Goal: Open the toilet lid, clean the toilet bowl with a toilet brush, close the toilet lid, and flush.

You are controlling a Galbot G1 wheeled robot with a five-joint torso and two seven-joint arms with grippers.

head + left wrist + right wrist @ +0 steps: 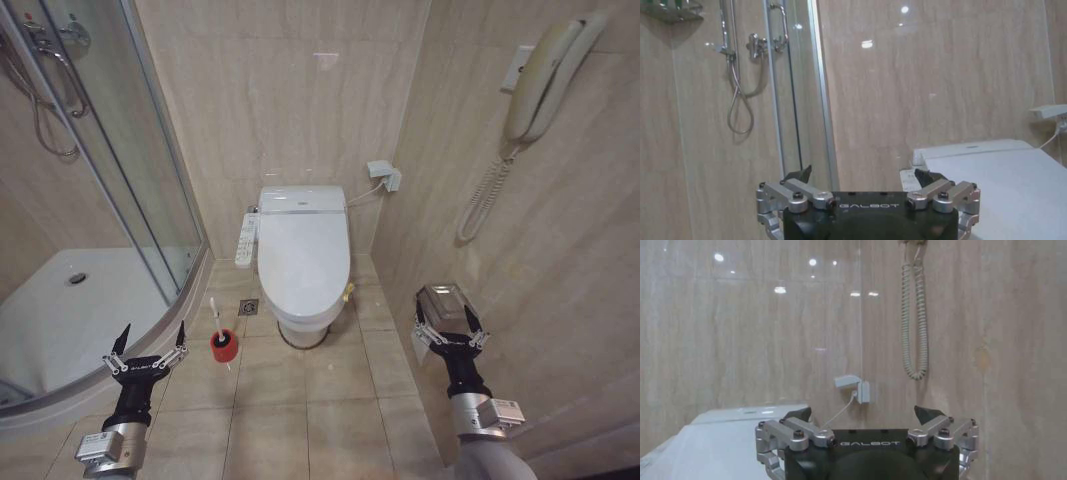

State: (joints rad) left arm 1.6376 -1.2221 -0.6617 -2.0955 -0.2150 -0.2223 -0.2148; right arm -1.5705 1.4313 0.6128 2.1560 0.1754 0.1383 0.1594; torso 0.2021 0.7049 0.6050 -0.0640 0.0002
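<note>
The lid (303,252) lies shut on the bowl (300,325) against the far wall, its long axis running near to far, dead ahead between both arms. The left gripper (147,349) hovers near and left, fingers spread and empty, just beside the brush (222,340) in its red holder. The right gripper (449,328), also spread, hangs near the right wall. The head view alone shows the small yellow fitting (348,293) at the lid's right edge; the left wrist view catches only lid surface (1000,185).

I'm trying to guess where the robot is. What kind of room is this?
It looks like a bathroom, maybe in a hotel. There's a white toilet with the toilet lid shut, a glass shower on the left, and a toilet brush standing in its red holder on the tiled floor.
</note>
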